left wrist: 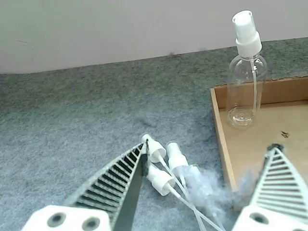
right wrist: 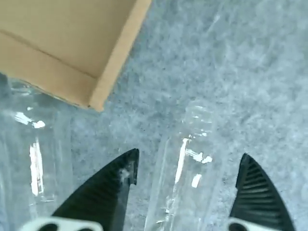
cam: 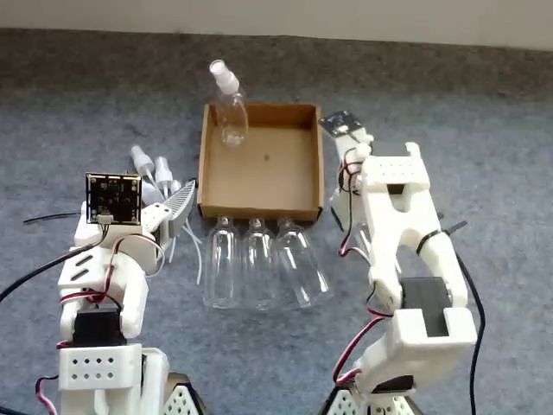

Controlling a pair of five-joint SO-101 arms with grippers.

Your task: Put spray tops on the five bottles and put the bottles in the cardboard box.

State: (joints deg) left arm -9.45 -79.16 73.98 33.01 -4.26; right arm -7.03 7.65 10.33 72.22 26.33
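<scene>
A clear bottle with a white spray top (cam: 231, 104) (left wrist: 245, 72) stands upright in the cardboard box (cam: 302, 203) (left wrist: 219, 125), at its far left corner. Three uncapped clear bottles (cam: 257, 264) lie side by side in front of the box. Loose spray tops (cam: 151, 169) (left wrist: 163, 163) lie left of the box. My left gripper (cam: 175, 210) (left wrist: 202, 192) hangs open well above them. My right gripper (right wrist: 188, 161) is open astride another lying bottle (right wrist: 180, 178), beside the box's near right corner (right wrist: 96, 101). Neither gripper holds anything.
Grey carpet covers the table. The right arm (cam: 393, 186) reaches along the box's right side. One of the lying bottles (right wrist: 29, 159) is close to the right gripper's finger. Cables trail from both arms.
</scene>
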